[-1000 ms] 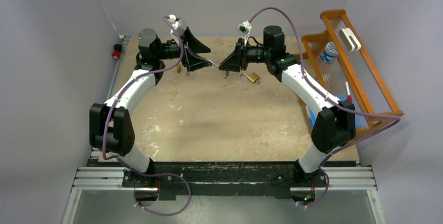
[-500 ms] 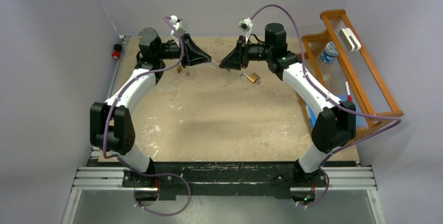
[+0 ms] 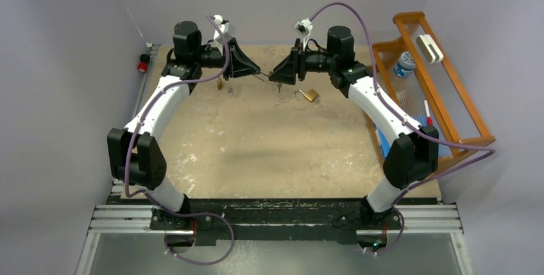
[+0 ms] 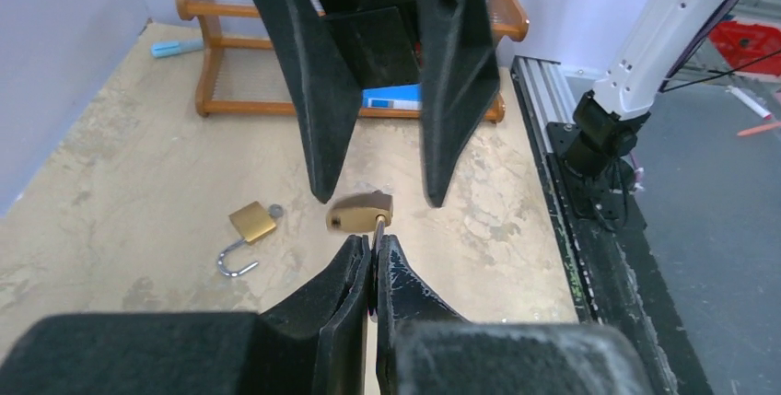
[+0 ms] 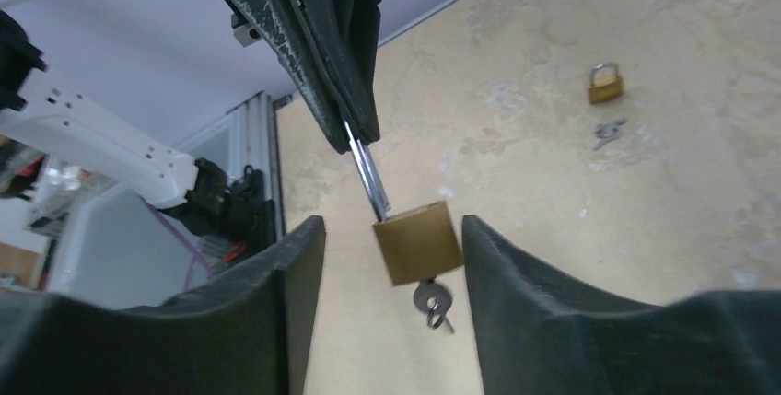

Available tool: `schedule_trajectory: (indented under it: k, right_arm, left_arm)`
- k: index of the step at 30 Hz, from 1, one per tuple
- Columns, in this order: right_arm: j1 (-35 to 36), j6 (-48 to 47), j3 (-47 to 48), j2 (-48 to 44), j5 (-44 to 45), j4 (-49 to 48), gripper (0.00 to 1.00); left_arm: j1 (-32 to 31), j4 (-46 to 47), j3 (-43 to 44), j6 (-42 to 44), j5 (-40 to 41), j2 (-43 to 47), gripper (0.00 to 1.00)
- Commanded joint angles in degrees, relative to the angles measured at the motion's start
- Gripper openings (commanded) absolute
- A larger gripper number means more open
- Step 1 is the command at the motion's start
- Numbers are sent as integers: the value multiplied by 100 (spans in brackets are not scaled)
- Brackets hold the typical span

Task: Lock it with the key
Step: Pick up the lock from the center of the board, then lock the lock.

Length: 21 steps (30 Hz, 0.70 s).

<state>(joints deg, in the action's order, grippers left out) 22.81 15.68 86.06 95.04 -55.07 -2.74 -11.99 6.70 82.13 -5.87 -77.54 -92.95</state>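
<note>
Since one second ago the left claw (image 4: 371, 248) has changed from spread to pressed together, and the right claw (image 5: 391, 227) has spread wider. Both arms have also risen a little.

The brass padlock (image 5: 417, 243) hangs in the air over the far middle of the tabletop, between the two claws. Its key (image 5: 431, 301) sits in the keyhole below the body, with a second key hanging on the same ring. The left claw pinches the steel shackle (image 5: 370, 179) at its tip, so the padlock hangs from this claw alone. The right claw has its fingers on both sides of the brass body, with a gap on each side in the right wrist view.

One leg of the shackle has its end free, so I think it is not pushed home yet. The key is already inserted. I think what is left is to close the shackle and turn the key.

On the tabletop lie an open padlock (image 4: 249, 223), and farther away a closed padlock (image 5: 604, 84) with loose keys (image 5: 609, 132) beside it.
</note>
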Motion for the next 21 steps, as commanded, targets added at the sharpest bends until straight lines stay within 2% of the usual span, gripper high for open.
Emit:
schedule_trajectory:
  k: [1, 3, 5, 7, 10, 12, 17, 21]
  right_arm:
    - [-14, -74, 185, -629, 404, -152, 68]
    - [-38, -83, -156, -916, 737, -451, 86]
    - [-81, -22, -678, -1311, 993, -1011, 98]
    - [-156, 69, -1180, -1599, 1096, -1629, 99]
    - [-325, 292, -1735, -1843, 997, -2399, 99]
    - [-433, 456, -2007, -1931, 889, -2829, 99]
    - [-564, 520, -2545, -2180, 796, -3579, 99]
    - [-574, 485, -2967, -2277, 751, -4363, 99]
  left_arm:
    - [4, -1320, 578, 1256, 94, -74, 0]
    - [4, -1379, 591, 1301, 150, -27, 0]
    - [2, -1347, 521, 1317, 275, 50, 0]
    - [3, -1209, 451, 1207, 383, 112, 0]
    - [3, -351, 316, 377, 598, 172, 0]
    - [4, 745, 100, -502, 749, 205, 0]
    - [4, 4398, -279, -3473, 958, 30, 0]
    - [-1, 5690, -71, -4759, 994, -345, 0]
